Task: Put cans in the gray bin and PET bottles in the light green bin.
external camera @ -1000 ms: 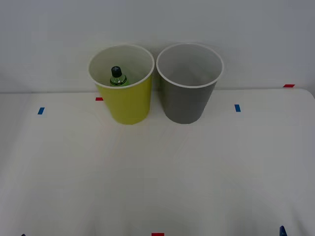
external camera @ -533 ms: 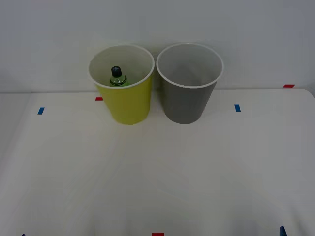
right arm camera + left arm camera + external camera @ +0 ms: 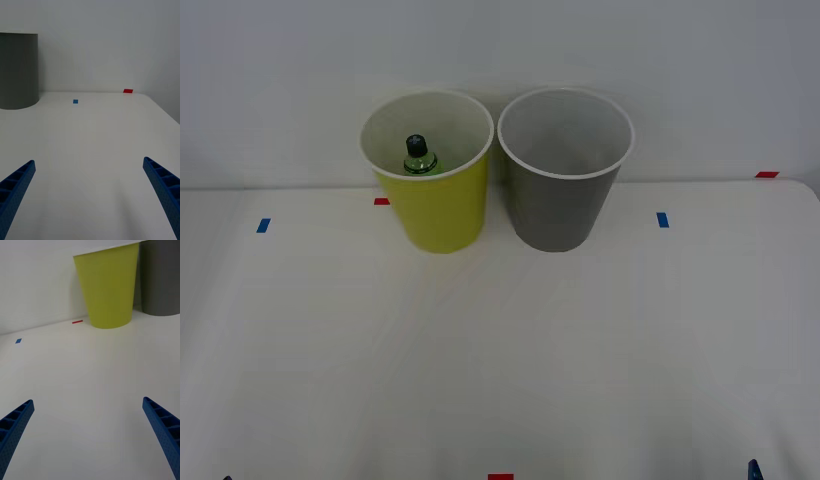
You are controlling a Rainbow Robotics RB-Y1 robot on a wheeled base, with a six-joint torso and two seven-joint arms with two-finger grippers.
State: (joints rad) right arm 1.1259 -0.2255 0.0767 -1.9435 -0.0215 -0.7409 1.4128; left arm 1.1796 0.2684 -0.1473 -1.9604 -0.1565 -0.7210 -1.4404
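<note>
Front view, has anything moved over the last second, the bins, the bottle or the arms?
Nothing visibly changed. The green PET bottle still stands inside the light green bin, the gray bin sits beside it as before, and both pincers stay open and low at the near table edge, the left pincer and the right pincer holding nothing.

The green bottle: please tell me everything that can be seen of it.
The bottle stands upright inside the light green bin, toward the bin's left side. Its top part shows above the bin's near wall: a black screw cap, a short neck and rounded shoulders of clear green plastic. The lower body and any label are hidden by the near wall. It is much shorter than the bin, its cap well below the white rim. Whether it touches the bin's wall cannot be told. No gripper is near it.
</note>
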